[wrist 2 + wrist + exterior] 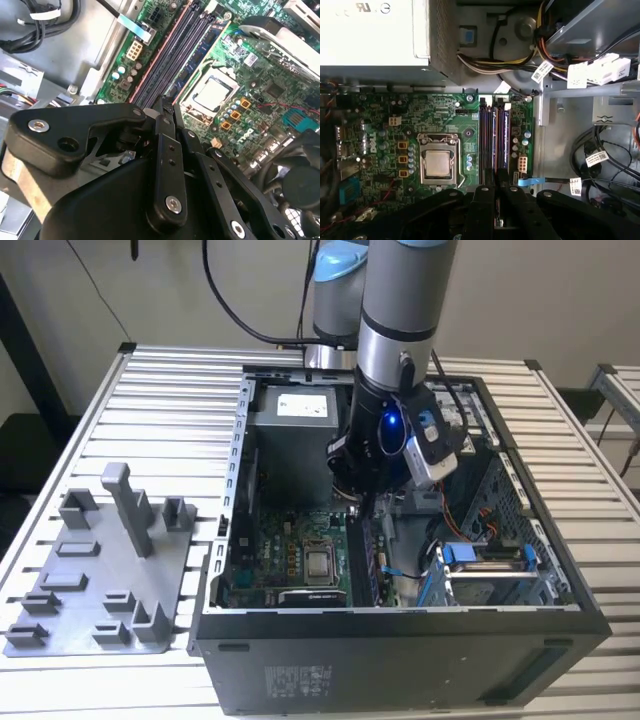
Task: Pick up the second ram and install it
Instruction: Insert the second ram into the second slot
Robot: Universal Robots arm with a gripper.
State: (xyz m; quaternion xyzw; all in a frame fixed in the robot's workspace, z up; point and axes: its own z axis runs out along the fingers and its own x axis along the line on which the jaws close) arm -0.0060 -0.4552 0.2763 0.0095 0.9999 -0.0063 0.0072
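Observation:
My gripper (360, 508) hangs inside the open computer case, over the row of memory slots (493, 140) beside the processor socket (438, 162). In both wrist views its black fingers are pressed together above one end of the slots (167, 55), and I make out nothing between them. A dark blue ram stick with black chips (202, 52) stands in the slot nearest the socket; I cannot tell whether it is the second ram. On the exterior view's left, the grey holder tray (90, 590) carries bare posts.
The case walls (400, 625) close in all around. The power supply (370, 35) sits past one end of the slots, and bundled cables (600, 160) and a drive cage (490, 570) lie on the far side from the processor. A slatted table (160, 410) carries everything.

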